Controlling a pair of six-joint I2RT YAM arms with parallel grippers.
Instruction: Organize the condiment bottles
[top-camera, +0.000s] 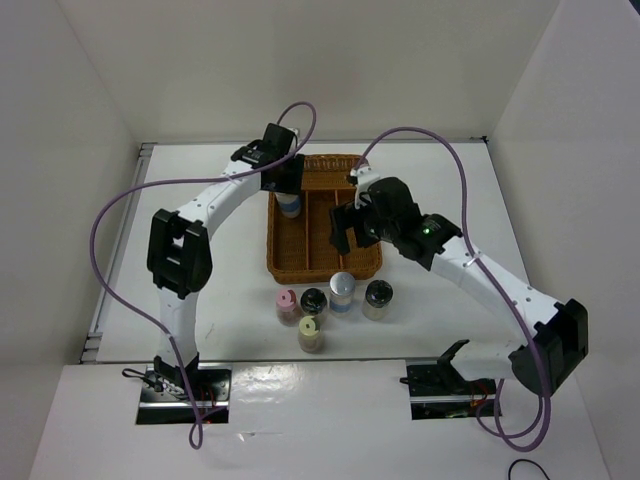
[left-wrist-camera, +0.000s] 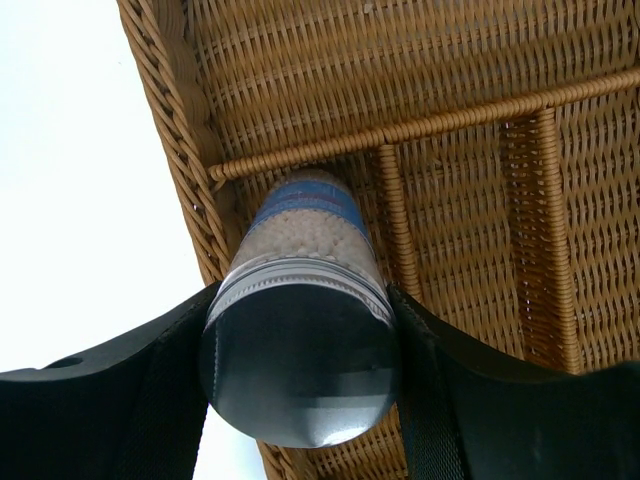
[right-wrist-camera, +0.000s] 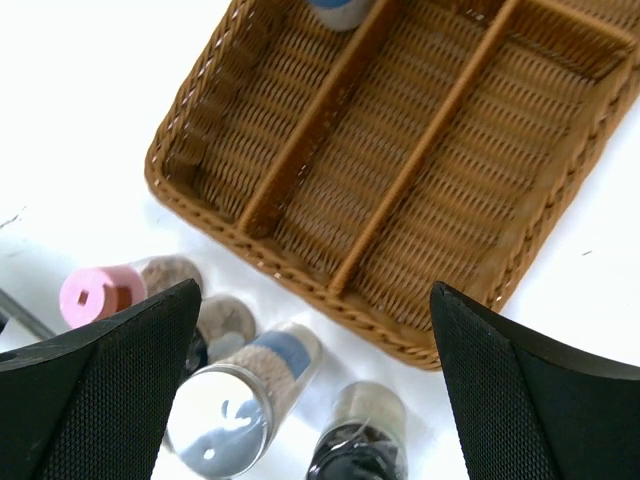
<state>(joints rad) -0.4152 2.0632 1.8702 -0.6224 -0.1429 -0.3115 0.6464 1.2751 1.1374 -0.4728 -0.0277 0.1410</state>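
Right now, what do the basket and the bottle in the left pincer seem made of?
The basket looks like woven wicker, matt brown, plaited strands showing. The bottle seems clear glass or plastic, white grains visible inside; its shiny silver cap is probably metal.

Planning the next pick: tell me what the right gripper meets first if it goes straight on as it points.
Most likely the wicker basket, near its front rim; the right gripper hangs open above it. Depth is unclear.
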